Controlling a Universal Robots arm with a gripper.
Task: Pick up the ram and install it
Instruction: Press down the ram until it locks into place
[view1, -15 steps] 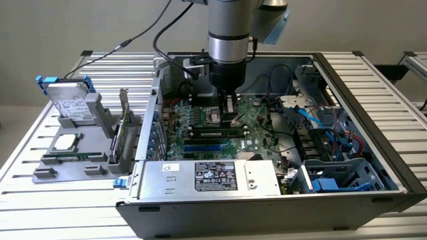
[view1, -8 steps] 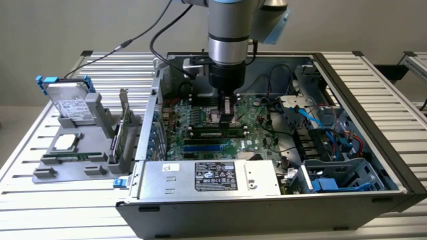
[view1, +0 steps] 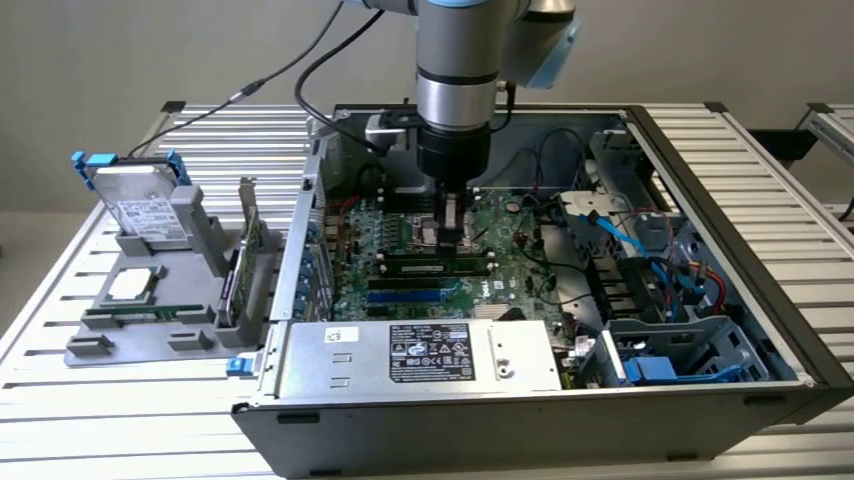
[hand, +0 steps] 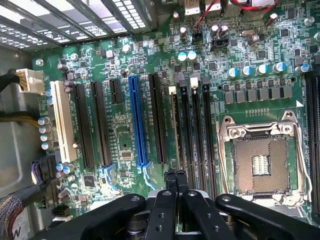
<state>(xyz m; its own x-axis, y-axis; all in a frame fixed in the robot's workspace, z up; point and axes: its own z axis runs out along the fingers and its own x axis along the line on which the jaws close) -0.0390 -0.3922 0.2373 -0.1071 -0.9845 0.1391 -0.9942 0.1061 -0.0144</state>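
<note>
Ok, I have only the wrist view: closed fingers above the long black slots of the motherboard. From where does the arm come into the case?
Observer: The arm comes straight down from above into the open case; the gripper is over the middle of the motherboard.
Operator: And what is outside the case?
Observer: On the exterior view's left a grey holder stands on the table, with a hard drive upright in it.
Operator: Anything more in that holder?
Observer: A green card stands upright on the holder's side nearest the case.
</note>
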